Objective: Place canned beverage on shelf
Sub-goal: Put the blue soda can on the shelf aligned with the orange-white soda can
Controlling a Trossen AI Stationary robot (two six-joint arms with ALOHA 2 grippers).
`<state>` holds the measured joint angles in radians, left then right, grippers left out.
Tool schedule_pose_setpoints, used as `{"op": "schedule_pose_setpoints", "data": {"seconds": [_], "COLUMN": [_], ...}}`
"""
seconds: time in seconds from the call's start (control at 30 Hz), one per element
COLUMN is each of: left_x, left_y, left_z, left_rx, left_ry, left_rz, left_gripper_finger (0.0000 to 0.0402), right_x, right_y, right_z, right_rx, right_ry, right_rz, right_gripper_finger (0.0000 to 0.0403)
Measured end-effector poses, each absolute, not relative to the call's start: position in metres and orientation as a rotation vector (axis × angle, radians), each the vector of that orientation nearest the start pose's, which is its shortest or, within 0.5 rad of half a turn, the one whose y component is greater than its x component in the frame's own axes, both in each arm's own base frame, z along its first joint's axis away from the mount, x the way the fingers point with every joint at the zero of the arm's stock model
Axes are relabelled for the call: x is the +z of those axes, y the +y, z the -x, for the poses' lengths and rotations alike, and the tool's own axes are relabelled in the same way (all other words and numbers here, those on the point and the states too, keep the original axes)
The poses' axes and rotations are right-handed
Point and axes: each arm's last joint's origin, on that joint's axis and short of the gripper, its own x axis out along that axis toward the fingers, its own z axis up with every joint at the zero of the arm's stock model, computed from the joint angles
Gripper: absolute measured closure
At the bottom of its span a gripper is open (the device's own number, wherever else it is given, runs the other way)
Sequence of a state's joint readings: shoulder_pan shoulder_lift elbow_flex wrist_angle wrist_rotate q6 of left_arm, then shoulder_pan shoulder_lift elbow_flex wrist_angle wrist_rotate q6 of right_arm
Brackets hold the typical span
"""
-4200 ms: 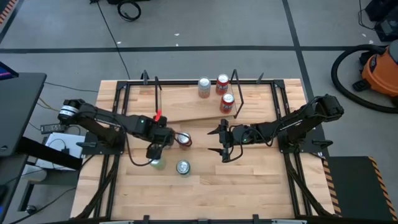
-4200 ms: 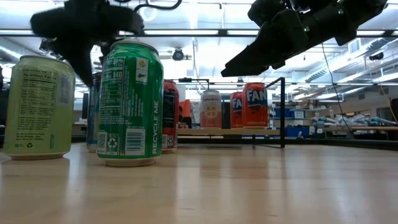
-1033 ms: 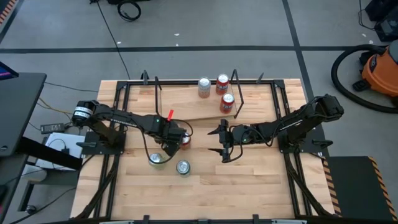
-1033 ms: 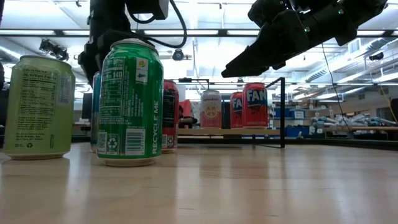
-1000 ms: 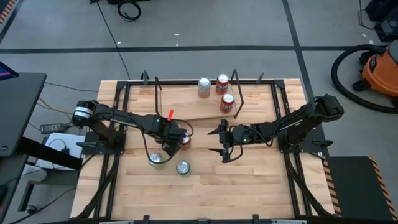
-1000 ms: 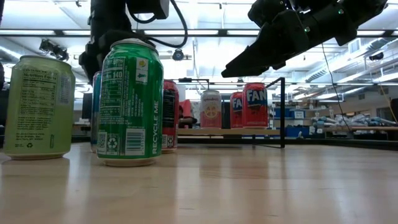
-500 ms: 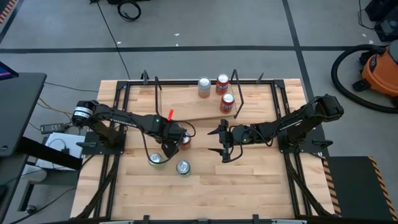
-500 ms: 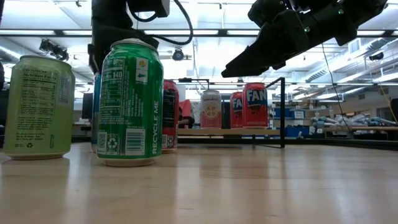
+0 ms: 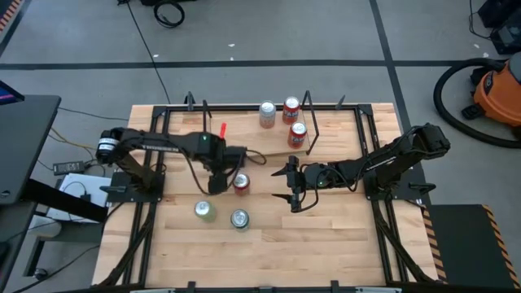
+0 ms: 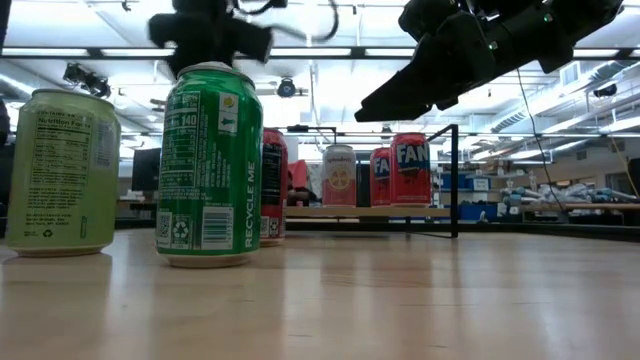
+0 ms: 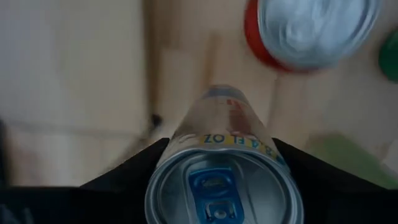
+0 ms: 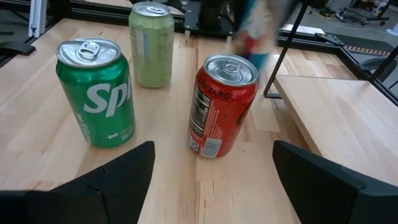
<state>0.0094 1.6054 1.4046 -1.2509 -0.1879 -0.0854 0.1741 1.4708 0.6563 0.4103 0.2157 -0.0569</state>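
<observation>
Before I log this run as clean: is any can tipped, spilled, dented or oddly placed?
Nothing stands out. The green can, pale can and red can stand upright on the table, three more on the shelf; the left gripper holds another.

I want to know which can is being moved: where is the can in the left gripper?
In the high view it is left of centre, held in the left gripper above the tabletop, beside the red can and near the shelf front edge.

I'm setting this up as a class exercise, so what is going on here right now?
The left claw is shut on a slim can, held above the table near the shelf, which already carries three cans. A red can and two green cans stand on the table. The right claw hangs open beside them.
</observation>
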Motion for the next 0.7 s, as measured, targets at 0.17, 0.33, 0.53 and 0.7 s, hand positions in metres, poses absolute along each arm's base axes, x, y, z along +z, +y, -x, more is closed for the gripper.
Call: {"op": "schedule_pose_setpoints", "data": {"seconds": [0.17,0.33,0.53,0.7], "left_x": [0.311,0.321,0.309,0.305], "left_y": [0.029,0.057,0.093,0.118], "left_z": [-0.302,-0.312,-0.326,-0.349], "left_rx": [0.191,0.199,0.190,0.180], "left_ry": [1.329,1.194,1.186,1.181], "left_rz": [-0.258,-0.276,-0.289,-0.293], "left_gripper_finger": [0.0141,0.0140,0.0139,0.0139], "right_x": [0.189,0.188,0.205,0.213], "right_y": [0.045,0.043,0.038,0.035], "right_z": [-0.289,-0.283,-0.264,-0.253], "right_rx": [-0.026,-0.044,-0.083,-0.133], "right_ry": [0.423,0.491,0.539,0.565], "right_rz": [0.151,0.187,0.190,0.166], "right_gripper_finger": [0.0066,0.0066,0.0066,0.0066]}}
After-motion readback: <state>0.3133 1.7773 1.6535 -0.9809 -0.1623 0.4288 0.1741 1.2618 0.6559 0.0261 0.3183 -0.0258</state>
